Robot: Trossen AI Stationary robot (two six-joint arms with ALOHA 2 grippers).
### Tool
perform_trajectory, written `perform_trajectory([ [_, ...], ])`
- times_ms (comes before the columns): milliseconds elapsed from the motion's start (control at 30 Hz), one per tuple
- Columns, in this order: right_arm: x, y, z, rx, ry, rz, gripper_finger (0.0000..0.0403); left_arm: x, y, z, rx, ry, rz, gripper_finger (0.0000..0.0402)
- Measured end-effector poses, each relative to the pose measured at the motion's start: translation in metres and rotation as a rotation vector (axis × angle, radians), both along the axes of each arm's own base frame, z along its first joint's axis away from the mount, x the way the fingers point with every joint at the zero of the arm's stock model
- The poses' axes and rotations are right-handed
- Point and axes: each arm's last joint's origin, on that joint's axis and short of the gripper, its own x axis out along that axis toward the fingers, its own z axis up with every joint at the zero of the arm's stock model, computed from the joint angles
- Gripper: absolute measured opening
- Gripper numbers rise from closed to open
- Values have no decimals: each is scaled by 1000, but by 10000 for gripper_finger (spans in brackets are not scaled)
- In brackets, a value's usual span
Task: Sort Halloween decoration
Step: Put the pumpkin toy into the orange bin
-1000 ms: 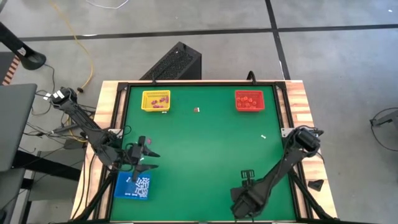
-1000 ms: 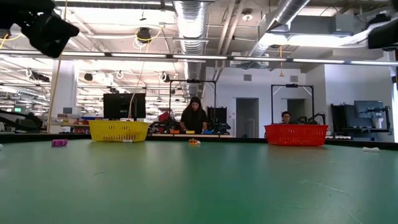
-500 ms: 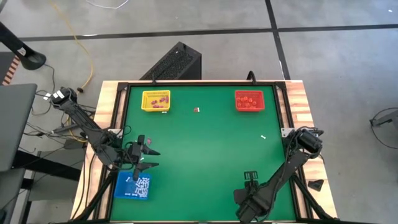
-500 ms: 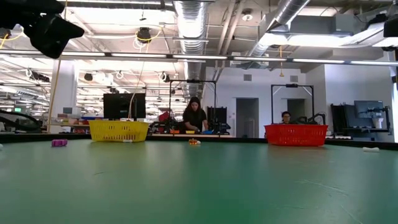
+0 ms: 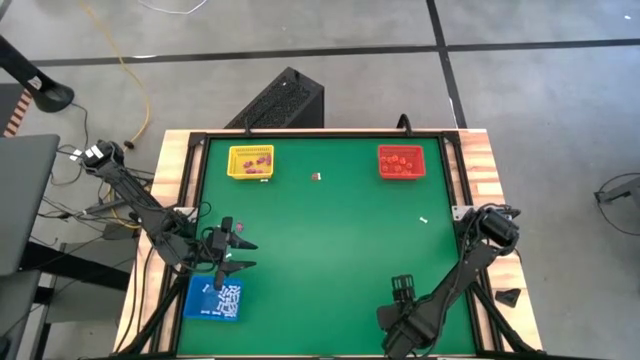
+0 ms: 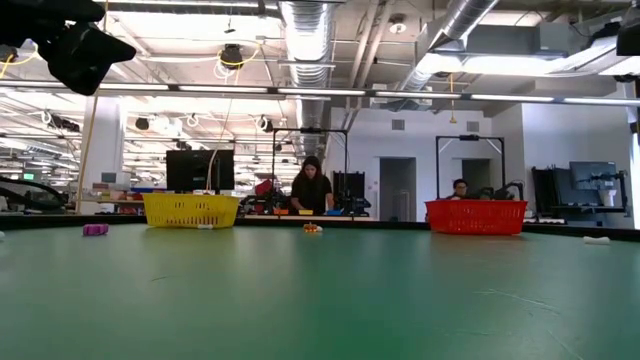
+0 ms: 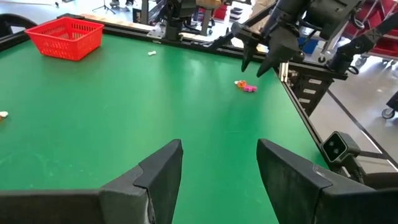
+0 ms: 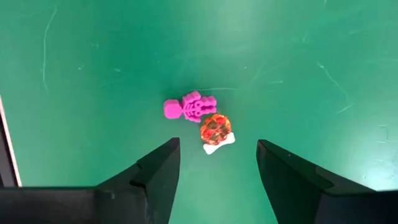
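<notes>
We list three trays on the green bench (image 5: 330, 250): one yellow tray (image 5: 250, 161), one red tray (image 5: 401, 161), one blue tray (image 5: 214, 299).

Right claw (image 5: 402, 285): released, grasping nothing, pointed down at the near bench edge. Its own wrist view shows what lies just ahead of its fingers (image 8: 155, 177): one pink skeleton trinket (image 8: 189, 106), one orange-red trinket (image 8: 215, 129) and one white stick-like trinket (image 8: 220, 144), the orange one touching the white one, the pink one just beside them. The high view hides this cluster under the arm.

Left claw (image 5: 240, 255): released, empty, hovering just beside the blue tray. Its wrist view alone shows the right claw from the side, with the pink and orange pieces below it.

The high view adds two loose trinkets well apart from both claws: one white trinket (image 5: 423, 218), one small piece (image 5: 316, 177) between the yellow and red trays. Tray contents are too small to count.
</notes>
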Motion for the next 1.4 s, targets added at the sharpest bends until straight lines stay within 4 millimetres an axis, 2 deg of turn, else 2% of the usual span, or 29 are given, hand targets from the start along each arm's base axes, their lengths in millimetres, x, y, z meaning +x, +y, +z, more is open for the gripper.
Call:
perform_trajectory([
  [67,0,-1,0,-2,0,1,240,0,0,0,-1,0,0,197],
  [267,-6,-7,-24,-15,20,-11,240,0,0,0,-1,1,1,197],
  [400,-6,-13,-31,-47,14,-38,239,0,0,0,1,3,1,197],
  [1100,1,-11,-34,4,-32,-32,238,0,0,-1,0,8,2,197],
  [1233,1,-11,-36,10,-35,-21,226,0,0,-1,-1,8,2,197],
  [1400,-1,-16,-49,64,-10,-50,202,0,0,-1,-1,8,2,197],
])
